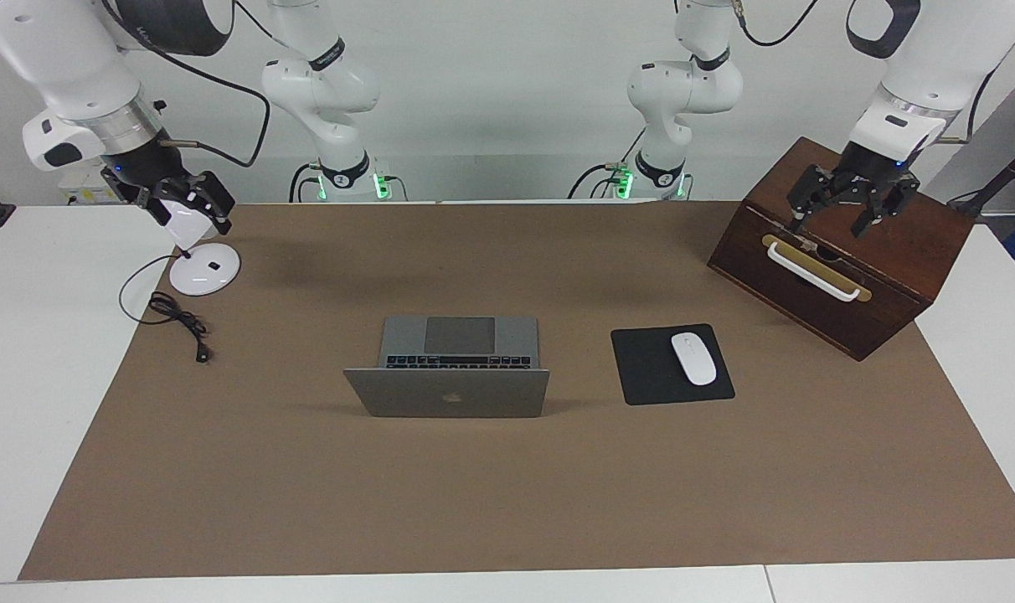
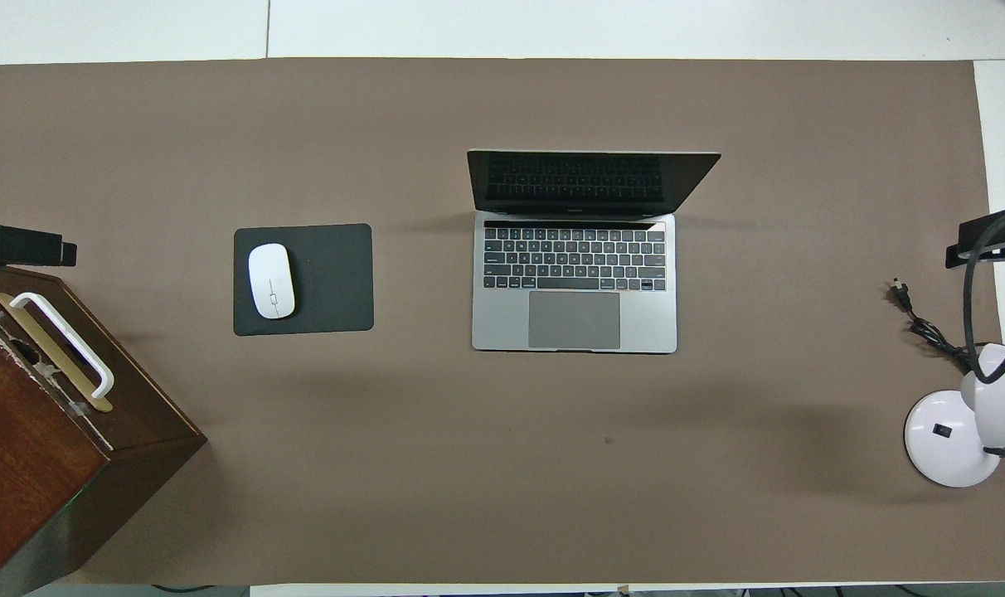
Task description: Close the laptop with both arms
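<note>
Both pincers hang released, left pincer (image 1: 851, 213) over the wooden box (image 1: 893, 251), right pincer (image 1: 191, 209) over the lamp (image 1: 204, 270); I'd guess parked clear of the open laptop (image 1: 447, 392).

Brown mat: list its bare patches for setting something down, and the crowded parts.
Free: the strip of brown mat between laptop and the robots, and the band past its lid. Narrow gap between laptop and mouse pad. Crowded: wooden box at one end, lamp and cable at the other.
</note>
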